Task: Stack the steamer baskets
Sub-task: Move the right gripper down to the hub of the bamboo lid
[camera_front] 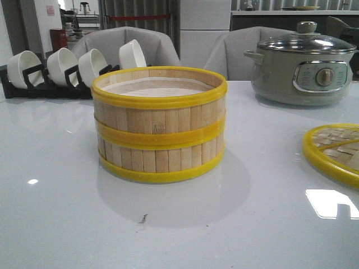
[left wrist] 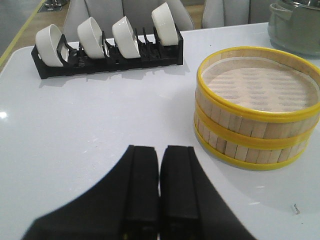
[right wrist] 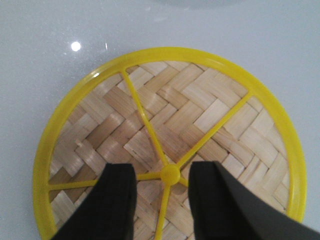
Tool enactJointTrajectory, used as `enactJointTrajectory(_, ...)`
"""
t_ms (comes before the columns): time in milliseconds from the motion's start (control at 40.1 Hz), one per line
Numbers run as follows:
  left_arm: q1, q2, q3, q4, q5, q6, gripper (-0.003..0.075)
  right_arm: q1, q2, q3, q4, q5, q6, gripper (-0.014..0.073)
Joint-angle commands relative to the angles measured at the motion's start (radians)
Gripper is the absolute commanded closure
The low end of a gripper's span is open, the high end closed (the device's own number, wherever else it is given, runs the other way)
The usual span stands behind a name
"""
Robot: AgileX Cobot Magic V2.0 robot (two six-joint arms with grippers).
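Two steamer baskets stand stacked at the middle of the white table, the upper basket [camera_front: 160, 109] squarely on the lower basket [camera_front: 160, 158]. The left wrist view shows the same stack, upper basket [left wrist: 260, 107] on lower basket [left wrist: 250, 150], with a pale liner inside the top one. My left gripper [left wrist: 159, 150] is shut and empty over bare table beside the stack, apart from it. My right gripper [right wrist: 161, 170] is open above a woven bamboo lid [right wrist: 200, 115] with a yellow rim, its jaws either side of the lid's yellow knob [right wrist: 170, 174]. Neither gripper shows in the front view.
The lid [camera_front: 336, 148] lies flat at the table's right edge. A grey electric pot [camera_front: 305, 67] with a glass lid stands at the back right. A black rack of white bowls [camera_front: 56, 70] lines the back left. Grey chairs stand behind the table.
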Motion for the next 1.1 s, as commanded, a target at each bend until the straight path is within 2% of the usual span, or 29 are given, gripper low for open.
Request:
enactJointTrajectory(0, -0.002, 0.008, -0.026, 0.000, -0.076, -0.006, 0.0634, -0.005, 0.028, -0.112, -0.005, 0.048, -0.003, 0.0230)
enactJointTrajectory(200, -0.002, 0.008, -0.026, 0.000, -0.076, -0.006, 0.0634, -0.005, 0.122, -0.198, -0.006, 0.125, -0.003, 0.0230)
enactJointTrajectory(1073, -0.002, 0.008, -0.026, 0.000, -0.076, -0.006, 0.0634, -0.028, 0.141, -0.200, -0.006, 0.167, -0.003, 0.0230)
